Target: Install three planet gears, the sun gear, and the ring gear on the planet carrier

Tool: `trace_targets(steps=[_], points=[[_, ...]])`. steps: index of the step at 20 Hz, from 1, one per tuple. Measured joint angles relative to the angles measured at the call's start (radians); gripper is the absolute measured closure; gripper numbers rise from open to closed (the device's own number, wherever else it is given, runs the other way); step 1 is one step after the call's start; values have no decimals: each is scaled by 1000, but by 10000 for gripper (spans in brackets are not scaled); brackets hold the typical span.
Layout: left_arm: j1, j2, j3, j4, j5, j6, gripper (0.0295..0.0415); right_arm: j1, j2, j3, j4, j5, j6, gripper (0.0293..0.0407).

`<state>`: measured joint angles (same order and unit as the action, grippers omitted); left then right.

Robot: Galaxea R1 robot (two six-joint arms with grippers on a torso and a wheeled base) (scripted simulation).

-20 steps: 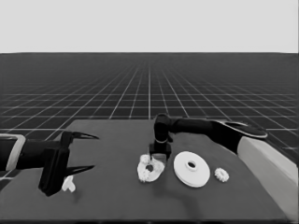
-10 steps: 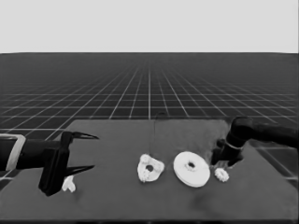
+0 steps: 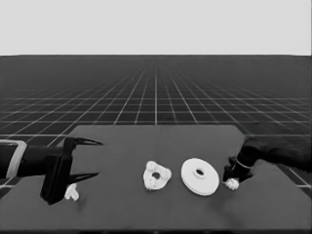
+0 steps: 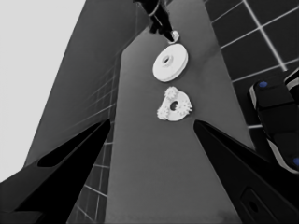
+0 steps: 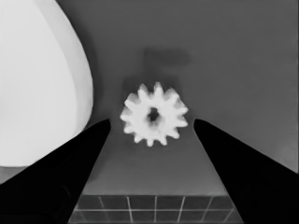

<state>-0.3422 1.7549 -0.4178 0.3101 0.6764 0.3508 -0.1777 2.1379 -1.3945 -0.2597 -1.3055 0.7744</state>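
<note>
Right wrist view shows the right gripper [image 5: 152, 122] with its jaws spread wide on either side of a loose gear [image 5: 153, 120], clear of its teeth, so the gear lies flat on the desk [image 5: 224, 56] and is not yet pinched. The jaws straddle it squarely, which I judge to be the set-up for closing on it. Just beside the gear curves the edge of the larger round part [image 5: 42, 84], which waits off to one side because it goes on last, over the gears.

In the head view, next to that larger part sits the smaller round part [image 3: 157, 176], near the desk's middle, with three gears [image 4: 171, 105] already seated round its hole. The loose gear is probably meant for that centre.

The left gripper [image 3: 89, 158] waits over the desk's left end, jaws spread, a thin white piece [image 3: 72, 192] lying under it, unheld.
</note>
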Motion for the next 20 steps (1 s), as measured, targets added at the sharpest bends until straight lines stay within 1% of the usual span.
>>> trace_targets(steps=[2, 6, 8, 9, 16, 17, 18, 20], points=[[0, 0, 0, 0, 0, 0, 326, -15, 9, -16, -9, 13, -4, 315], [0, 0, 0, 0, 0, 0, 326, -22, 12, -23, -13, 20, -6, 315], [0, 0, 0, 0, 0, 0, 326, -22, 13, -24, -14, 20, -6, 386], [0, 0, 0, 0, 0, 0, 326, -22, 13, -24, -14, 20, -6, 390], [0, 0, 0, 0, 0, 0, 326, -22, 13, -24, -14, 21, -6, 390], [0, 0, 0, 0, 0, 0, 326, 51, -26, 49, 36, -47, 11, 390], [0, 0, 0, 0, 0, 0, 326, 110, -45, 81, 72, -87, 17, 390], [0, 0, 0, 0, 0, 0, 326, 167, -56, 98, 110, -125, 19, 390]])
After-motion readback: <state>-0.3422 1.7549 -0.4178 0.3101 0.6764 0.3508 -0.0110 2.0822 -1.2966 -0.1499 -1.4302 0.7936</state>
